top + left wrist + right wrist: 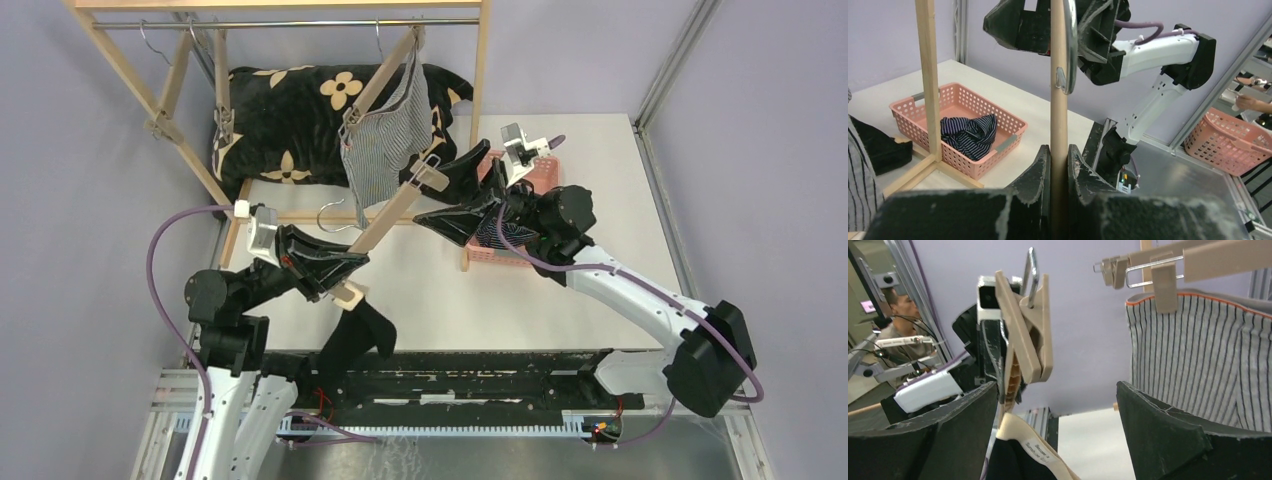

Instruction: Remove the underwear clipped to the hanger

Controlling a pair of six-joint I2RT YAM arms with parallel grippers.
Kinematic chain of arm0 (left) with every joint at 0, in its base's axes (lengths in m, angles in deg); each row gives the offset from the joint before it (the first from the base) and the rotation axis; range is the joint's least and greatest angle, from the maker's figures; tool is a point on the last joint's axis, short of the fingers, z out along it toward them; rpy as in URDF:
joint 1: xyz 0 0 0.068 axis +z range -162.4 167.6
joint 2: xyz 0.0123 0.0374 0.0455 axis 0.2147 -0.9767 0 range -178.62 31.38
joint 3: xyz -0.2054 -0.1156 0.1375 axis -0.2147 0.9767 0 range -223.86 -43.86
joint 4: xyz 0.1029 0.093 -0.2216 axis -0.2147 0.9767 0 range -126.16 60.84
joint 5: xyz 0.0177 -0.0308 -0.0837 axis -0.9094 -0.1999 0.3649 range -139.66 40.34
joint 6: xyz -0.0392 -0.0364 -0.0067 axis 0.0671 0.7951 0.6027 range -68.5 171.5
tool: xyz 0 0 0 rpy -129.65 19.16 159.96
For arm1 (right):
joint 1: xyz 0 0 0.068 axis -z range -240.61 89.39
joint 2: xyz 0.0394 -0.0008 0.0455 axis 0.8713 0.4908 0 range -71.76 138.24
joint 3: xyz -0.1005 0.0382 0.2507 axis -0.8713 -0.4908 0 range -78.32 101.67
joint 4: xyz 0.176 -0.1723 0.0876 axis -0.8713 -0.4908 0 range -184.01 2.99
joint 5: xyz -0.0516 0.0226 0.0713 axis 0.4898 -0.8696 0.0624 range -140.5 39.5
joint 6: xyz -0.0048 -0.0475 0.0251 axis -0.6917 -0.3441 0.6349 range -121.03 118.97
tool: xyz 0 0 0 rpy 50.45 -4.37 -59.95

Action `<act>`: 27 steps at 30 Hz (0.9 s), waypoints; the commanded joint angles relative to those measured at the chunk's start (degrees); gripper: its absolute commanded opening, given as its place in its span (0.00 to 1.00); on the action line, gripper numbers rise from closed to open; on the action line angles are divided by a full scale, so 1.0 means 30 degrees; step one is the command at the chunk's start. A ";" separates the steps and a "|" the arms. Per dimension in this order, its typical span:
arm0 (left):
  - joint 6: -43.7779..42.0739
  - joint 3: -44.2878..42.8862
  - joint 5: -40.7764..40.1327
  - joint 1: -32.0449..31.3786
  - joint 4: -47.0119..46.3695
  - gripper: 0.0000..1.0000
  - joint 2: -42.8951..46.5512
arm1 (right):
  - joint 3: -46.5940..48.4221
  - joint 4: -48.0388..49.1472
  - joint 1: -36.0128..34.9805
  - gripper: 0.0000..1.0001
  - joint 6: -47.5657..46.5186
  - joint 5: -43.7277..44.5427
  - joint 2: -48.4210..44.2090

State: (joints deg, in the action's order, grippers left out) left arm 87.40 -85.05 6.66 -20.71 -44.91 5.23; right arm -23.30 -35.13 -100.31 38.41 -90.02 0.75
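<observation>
Left gripper [338,268] pinches hanger [395,207], right gripper [456,190] spread
It slants near-left to far-right; black shorts [360,335] hang off near end

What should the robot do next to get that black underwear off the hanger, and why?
Probably ease the right gripper forward and squeeze the clip. It is open and empty, the clip sits framed between its fingers with the waistband of the black underwear just below, and the left gripper clamps the hanger steady. Whether that clip bites the cloth, I cannot tell.
</observation>
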 commanded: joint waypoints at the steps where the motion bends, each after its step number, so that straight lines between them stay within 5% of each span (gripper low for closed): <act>1: 0.3637 0.0945 -0.1189 0.0082 -0.5846 0.03 -0.0683 | 0.0735 0.5627 -0.0386 0.94 0.1809 0.0773 0.0751; 18: 0.4304 0.1484 -0.1605 -0.0158 -0.7571 0.03 -0.1445 | 0.3625 0.4768 -0.2345 0.79 0.0982 0.1317 0.3606; 27: 0.4509 0.1800 -0.1400 -0.0206 -0.7395 0.03 -0.1267 | 0.4755 0.3592 -0.3004 0.56 0.0248 0.1399 0.4553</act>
State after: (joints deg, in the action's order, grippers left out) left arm 98.59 -79.81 2.90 -21.15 -63.77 0.79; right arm -12.85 -24.88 -108.29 40.55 -86.22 13.34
